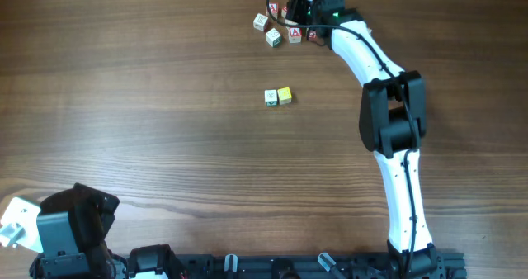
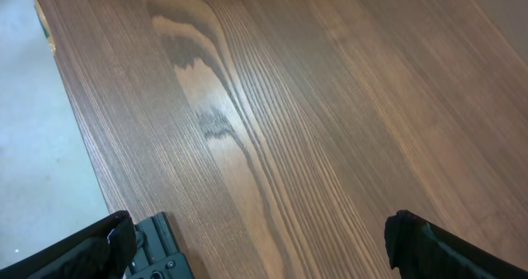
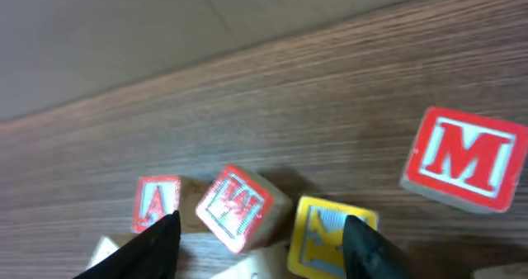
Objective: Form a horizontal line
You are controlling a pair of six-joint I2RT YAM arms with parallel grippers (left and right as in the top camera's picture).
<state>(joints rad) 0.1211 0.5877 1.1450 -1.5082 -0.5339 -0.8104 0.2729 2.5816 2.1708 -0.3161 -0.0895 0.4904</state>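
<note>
**Right gripper (image 3: 260, 250) over loose cubes, short line mid-table**

At the top of the overhead view, the right gripper has its jaws partly apart. They straddle a red-lettered cube (image 3: 235, 206) and a yellow cube (image 3: 326, 234) in the cluster (image 1: 280, 27); contact cannot be told. Lower left, the left gripper (image 2: 260, 229) is spread wide above bare table (image 2: 330, 106). The line (image 1: 278, 96), a green-marked white block touching a yellow one, lies mid-frame, well apart from both.

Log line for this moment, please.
left gripper: open, holding nothing | right gripper: open, straddling red-lettered cube and yellow cube | horizontal line: two cubes side by side
</note>
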